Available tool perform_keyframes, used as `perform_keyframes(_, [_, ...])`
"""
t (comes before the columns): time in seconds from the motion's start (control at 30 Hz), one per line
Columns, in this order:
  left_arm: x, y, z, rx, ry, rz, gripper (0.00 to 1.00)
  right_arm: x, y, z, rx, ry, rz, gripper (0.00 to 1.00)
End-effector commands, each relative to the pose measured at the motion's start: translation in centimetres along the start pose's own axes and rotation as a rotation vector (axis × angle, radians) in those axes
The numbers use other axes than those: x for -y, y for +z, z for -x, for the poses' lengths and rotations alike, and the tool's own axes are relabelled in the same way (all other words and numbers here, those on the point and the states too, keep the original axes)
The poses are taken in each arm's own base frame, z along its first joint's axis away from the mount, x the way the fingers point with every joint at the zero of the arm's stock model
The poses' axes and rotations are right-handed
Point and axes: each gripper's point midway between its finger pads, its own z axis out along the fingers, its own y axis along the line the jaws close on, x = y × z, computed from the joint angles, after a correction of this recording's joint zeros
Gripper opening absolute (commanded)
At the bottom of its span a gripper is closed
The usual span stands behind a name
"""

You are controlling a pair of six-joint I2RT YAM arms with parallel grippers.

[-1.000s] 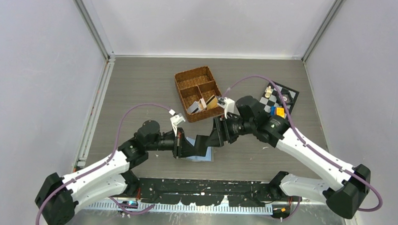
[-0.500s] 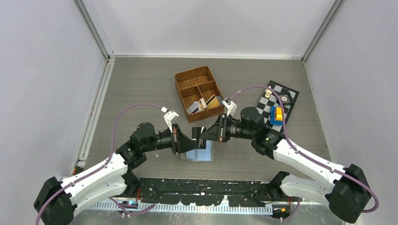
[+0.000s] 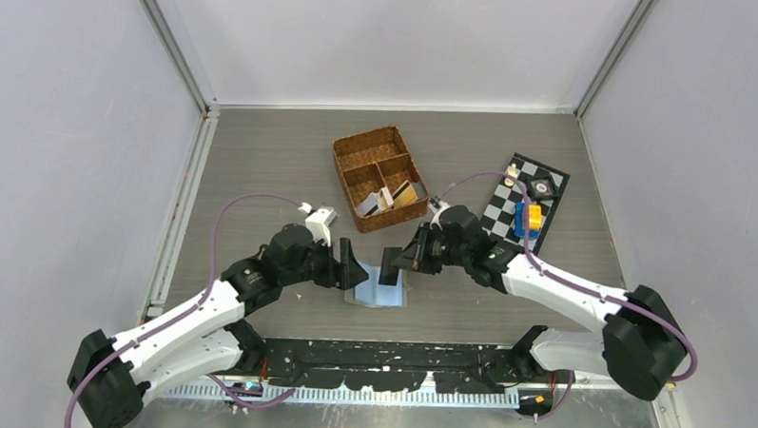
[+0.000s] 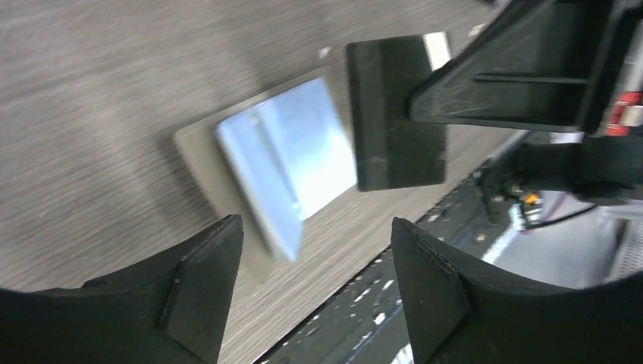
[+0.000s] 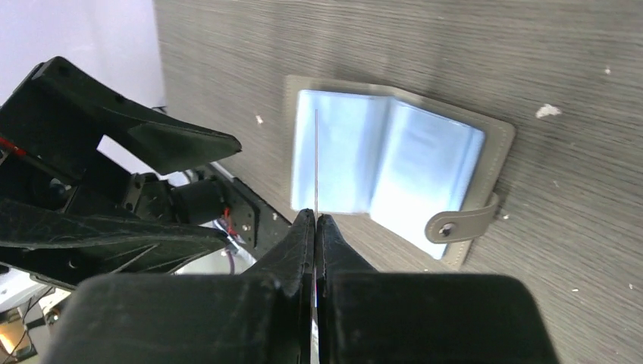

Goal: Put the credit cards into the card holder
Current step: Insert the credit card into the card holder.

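The card holder (image 3: 377, 295) lies open on the table, its light-blue sleeves up, and also shows in the left wrist view (image 4: 280, 163) and the right wrist view (image 5: 394, 167). My right gripper (image 3: 402, 260) (image 5: 315, 220) is shut on a dark credit card (image 3: 389, 267) (image 4: 394, 114), held on edge just above the holder's right sleeve; it shows edge-on as a thin line (image 5: 315, 159). My left gripper (image 3: 352, 272) (image 4: 315, 296) stands open and empty just left of the holder. More credit cards (image 3: 403, 194) stand in the wicker basket.
The brown wicker basket (image 3: 358, 151) stands behind the holder. A checkered mat (image 3: 509, 204) with small pieces and an orange-and-blue block (image 3: 527, 217) lies at the right. A black rail (image 3: 398, 367) runs along the near edge.
The dark card passed from my left gripper to my right. The left opened and drew back to the left; the right shut on the card and came down over the holder.
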Motion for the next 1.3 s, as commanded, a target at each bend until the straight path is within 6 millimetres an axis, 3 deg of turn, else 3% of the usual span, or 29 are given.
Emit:
perform_keyframes(0.0, [-3.5,0.2,-1.6,-0.09,-0.002,0.191,0.76,1.3,1.7,-0.2,-0.004,0.038,-0.029,0.01])
perform_keyframes(0.37, [-4.5,2.4,-3.2,-0.135,-0.049,0.203,0.82,2.4,5.4,-1.8,-0.074,0.067,-0.025,0.01])
perform_keyframes(0.67, [-5.7,3.2,-4.0,-0.131,-0.074,0.237,0.56,3.3,5.7,-2.4,-0.083,0.071,-0.05,0.01])
perform_keyframes(1.27, [-8.2,3.3,-5.7,-0.184,-0.061,0.336,0.24,4.2,6.8,-3.3,-0.107,0.076,-0.022,0.01])
